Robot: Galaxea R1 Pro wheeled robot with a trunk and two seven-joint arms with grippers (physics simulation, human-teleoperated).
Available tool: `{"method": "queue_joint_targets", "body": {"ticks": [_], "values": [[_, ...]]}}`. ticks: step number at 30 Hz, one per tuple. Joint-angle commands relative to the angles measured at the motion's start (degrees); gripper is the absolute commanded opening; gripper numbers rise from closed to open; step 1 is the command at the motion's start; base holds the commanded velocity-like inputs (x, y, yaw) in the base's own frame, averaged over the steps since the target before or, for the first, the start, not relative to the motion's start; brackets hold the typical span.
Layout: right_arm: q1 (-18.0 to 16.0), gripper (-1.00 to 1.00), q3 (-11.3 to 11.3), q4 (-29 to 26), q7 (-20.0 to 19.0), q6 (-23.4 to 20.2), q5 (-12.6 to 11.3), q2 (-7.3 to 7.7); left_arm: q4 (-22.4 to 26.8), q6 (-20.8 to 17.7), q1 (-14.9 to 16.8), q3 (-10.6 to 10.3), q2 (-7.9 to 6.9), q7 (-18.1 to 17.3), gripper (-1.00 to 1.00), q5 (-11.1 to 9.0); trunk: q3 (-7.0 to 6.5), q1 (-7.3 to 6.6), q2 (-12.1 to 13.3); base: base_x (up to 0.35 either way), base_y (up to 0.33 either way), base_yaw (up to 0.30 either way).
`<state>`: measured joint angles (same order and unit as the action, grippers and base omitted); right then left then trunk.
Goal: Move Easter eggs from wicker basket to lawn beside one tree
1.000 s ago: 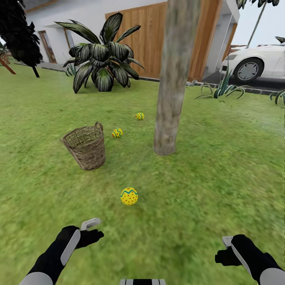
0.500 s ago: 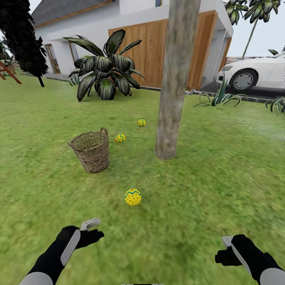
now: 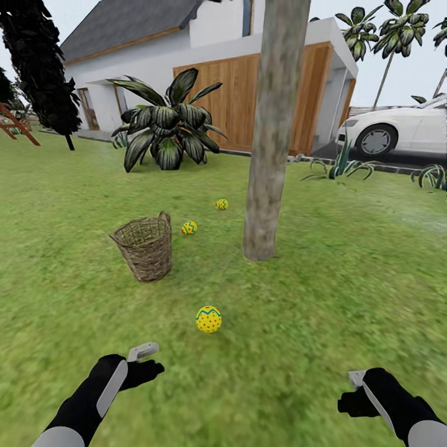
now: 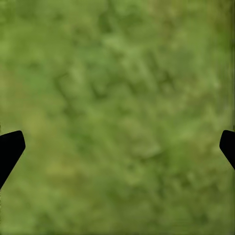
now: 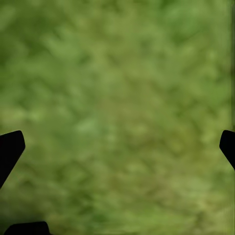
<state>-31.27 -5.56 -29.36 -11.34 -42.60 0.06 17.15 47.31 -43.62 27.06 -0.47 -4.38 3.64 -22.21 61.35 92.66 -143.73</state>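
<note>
All three Easter eggs sit on the lawn (image 3: 347,292): one (image 3: 208,319) out front, nearest the robot, two more (image 3: 189,228) (image 3: 221,203) between the wicker basket (image 3: 146,246) and the tree (image 3: 268,161). The basket stands upright just left of the trunk. Left claw (image 4: 117,147) and right claw (image 5: 117,147) both hang wide open over bare grass, empty.

camera tilted up and back, nearest egg (image 3: 208,319) still in place
</note>
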Motion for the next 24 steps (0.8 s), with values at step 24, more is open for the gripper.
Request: {"method": "queue_joint_targets", "body": {"ticks": [24], "values": [[0.0,1.00,-0.2,-0.1,-0.2,-0.3,-0.1,0.51,-3.5,-0.2,0.0,-0.2,0.16,0.4,1.00,-0.4,-5.27,-0.63,0.3,0.000,0.000,0.000]]}}
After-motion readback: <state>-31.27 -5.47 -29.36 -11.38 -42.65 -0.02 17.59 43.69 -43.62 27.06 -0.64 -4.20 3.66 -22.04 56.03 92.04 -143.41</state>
